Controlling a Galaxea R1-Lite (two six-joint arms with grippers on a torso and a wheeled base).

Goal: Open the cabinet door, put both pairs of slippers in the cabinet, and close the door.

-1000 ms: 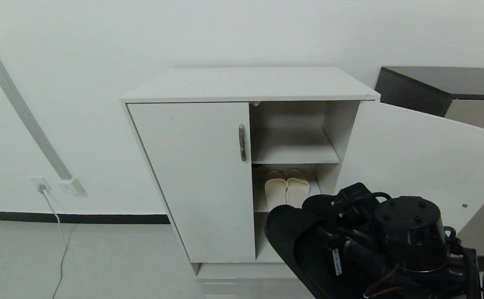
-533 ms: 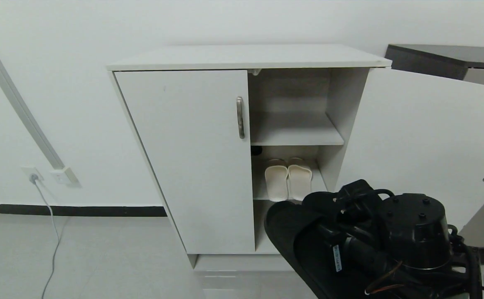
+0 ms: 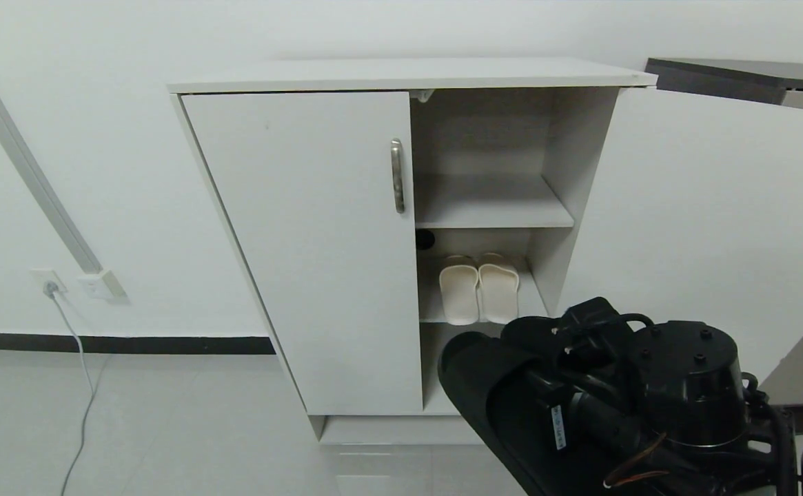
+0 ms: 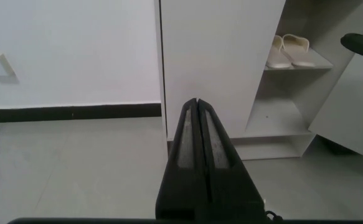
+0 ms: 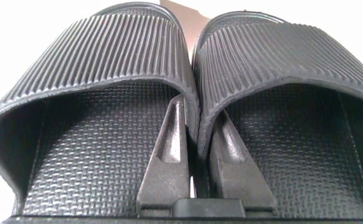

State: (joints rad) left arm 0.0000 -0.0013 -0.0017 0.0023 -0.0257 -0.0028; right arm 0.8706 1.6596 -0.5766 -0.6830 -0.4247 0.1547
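Note:
The white cabinet (image 3: 298,234) stands against the wall with its right door (image 3: 711,227) swung open and its left door shut. A pair of white slippers (image 3: 478,288) lies on the middle shelf, also seen as white slippers (image 4: 291,51) in the left wrist view. My right gripper (image 5: 195,146) is shut on a pair of black slippers (image 5: 119,81), pinching their two inner edges together. In the head view the black slippers (image 3: 491,399) hang low in front of the open compartment. My left gripper (image 4: 197,109) is shut with nothing in it, low over the floor facing the cabinet.
A metal handle (image 3: 397,176) sits on the shut left door. The upper shelf (image 3: 491,207) is bare. A wall socket with a cable (image 3: 46,286) is at the left. A dark piece of furniture (image 3: 746,76) stands behind the open door.
The head view has shifted, so the cabinet sits higher and looks larger. The right arm with the black slippers keeps its place in the picture.

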